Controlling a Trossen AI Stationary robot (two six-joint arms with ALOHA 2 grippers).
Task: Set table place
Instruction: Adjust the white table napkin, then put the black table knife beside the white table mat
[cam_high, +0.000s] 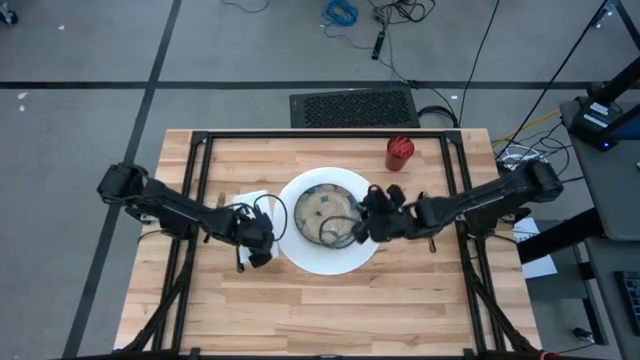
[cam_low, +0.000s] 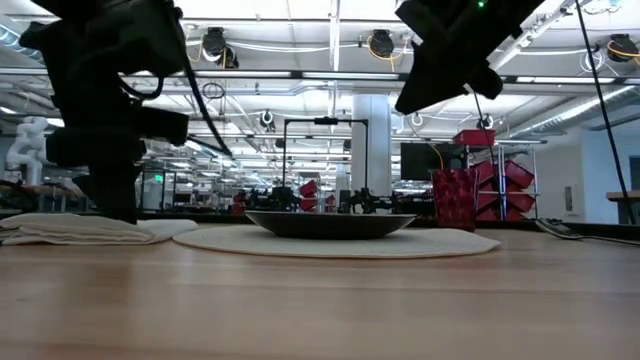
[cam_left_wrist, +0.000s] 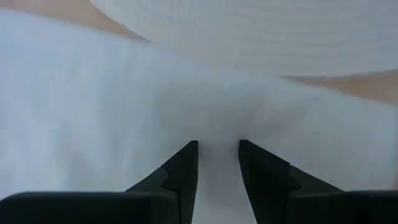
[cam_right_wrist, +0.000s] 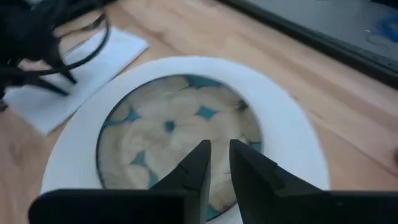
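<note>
Fingers of the left gripper (cam_left_wrist: 217, 155) stand a narrow gap apart, tips pressed down on a white napkin (cam_left_wrist: 124, 112), with a strip of the cloth between them; whether they pinch it I cannot tell. Seen from above, this gripper (cam_high: 256, 245) sits at the left edge of a white mat (cam_high: 300, 250), over the napkin (cam_high: 250, 198) lying just left of it.

The right gripper (cam_right_wrist: 216, 149) also has its fingers slightly parted, holding nothing, and hovers above a patterned bowl (cam_right_wrist: 174, 130) with blue marks inside. From above, it (cam_high: 365, 222) is over the right side of the bowl (cam_high: 322, 208), which stands in the middle of the round mat.

A red cup (cam_high: 400, 152) stands farther back and to the right, well apart from the mat. In the level view it (cam_low: 453, 198) shows to the right of the dark bowl (cam_low: 330, 222).

All of it rests on the table (cam_high: 330, 310), its light wood planks bare on the near side.
</note>
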